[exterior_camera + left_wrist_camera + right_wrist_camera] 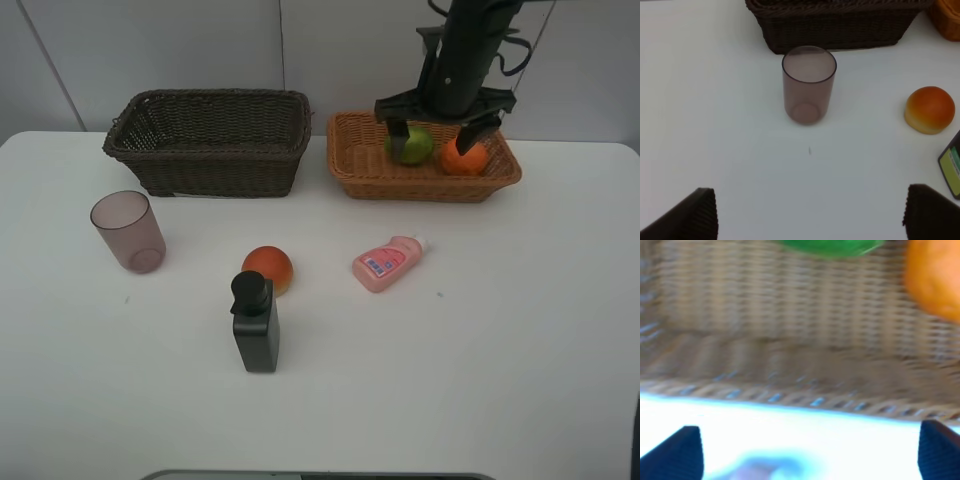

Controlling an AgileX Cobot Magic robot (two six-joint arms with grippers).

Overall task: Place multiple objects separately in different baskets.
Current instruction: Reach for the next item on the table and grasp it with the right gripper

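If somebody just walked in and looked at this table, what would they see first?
Probably the black right gripper at the back right, open and hanging over the tan basket that holds a green fruit and an orange. Next come the things on the white table: a black pump bottle in front of a reddish-orange fruit, a pink bottle lying on its side, and a purplish cup standing near the dark basket.

The light orange-tan shallow rectangular basket [430,186] below the right gripper [432,146] is coarse woven wicker with a slight sheen; the dark brown deeper rectangular basket [205,140] is rougher, matt wicker. Ahead of the left gripper [812,215], the purplish-brown cup [808,85] looks like smooth translucent plastic. The black pump bottle [256,325] is matt, the small pink bottle [385,263] glossy plastic. The white table [480,350] is smooth and matt.
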